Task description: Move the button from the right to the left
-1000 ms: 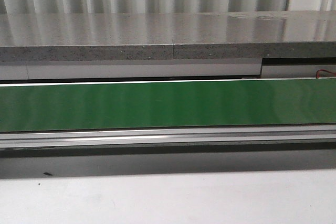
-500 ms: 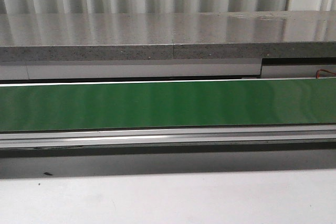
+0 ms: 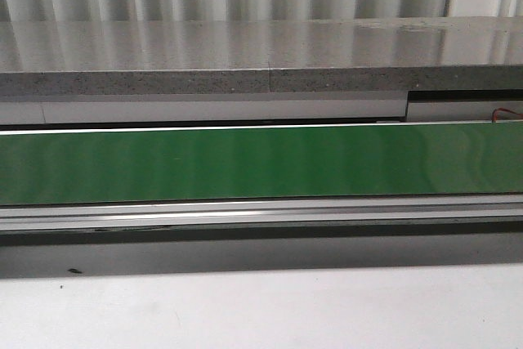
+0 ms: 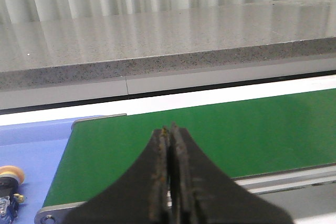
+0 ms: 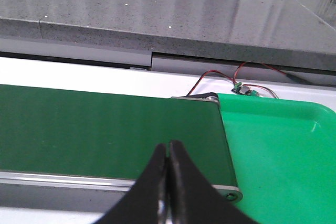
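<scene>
A button (image 4: 9, 188) with a yellow round cap and a dark body with blue parts lies on a blue tray (image 4: 31, 150) at the edge of the left wrist view, beyond the end of the green conveyor belt (image 4: 210, 135). My left gripper (image 4: 169, 129) is shut and empty above the belt's near edge. My right gripper (image 5: 167, 145) is shut and empty above the belt (image 5: 105, 129), near its other end. No gripper and no button show in the front view.
A green tray (image 5: 283, 145) lies past the belt's end in the right wrist view, with red and black wires (image 5: 220, 77) and a small board behind it. A grey speckled stone ledge (image 3: 261, 55) runs behind the belt (image 3: 261, 161). A metal rail (image 3: 261, 212) borders the belt's front.
</scene>
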Tool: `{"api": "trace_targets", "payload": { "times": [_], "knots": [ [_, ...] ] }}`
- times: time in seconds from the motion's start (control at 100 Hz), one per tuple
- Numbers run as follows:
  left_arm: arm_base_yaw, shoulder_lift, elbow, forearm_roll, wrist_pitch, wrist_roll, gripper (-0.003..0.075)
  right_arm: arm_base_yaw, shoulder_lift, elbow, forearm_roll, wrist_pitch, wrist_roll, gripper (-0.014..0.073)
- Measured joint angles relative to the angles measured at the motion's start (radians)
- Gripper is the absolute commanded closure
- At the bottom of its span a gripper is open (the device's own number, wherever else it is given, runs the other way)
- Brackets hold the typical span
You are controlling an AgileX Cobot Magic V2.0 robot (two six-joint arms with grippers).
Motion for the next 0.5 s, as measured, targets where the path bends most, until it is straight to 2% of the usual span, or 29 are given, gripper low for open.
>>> {"api": "trace_targets", "payload": {
  "times": [0.19,0.32,0.5],
  "knots": [
    [0.000,0.000,0.000,0.000,0.000,0.000,0.0741,0.000,-0.015,0.018,-0.002,-0.038,0.000,0.0660],
    [0.000,0.000,0.000,0.000,0.000,0.000,0.0741,-0.004,-0.060,0.104,-0.021,-0.164,0.012,0.0660],
    [0.000,0.000,0.000,0.000,0.000,0.000,0.0741,-0.004,-0.171,0.274,-0.116,-0.313,0.125,0.0660]
  ]
}}
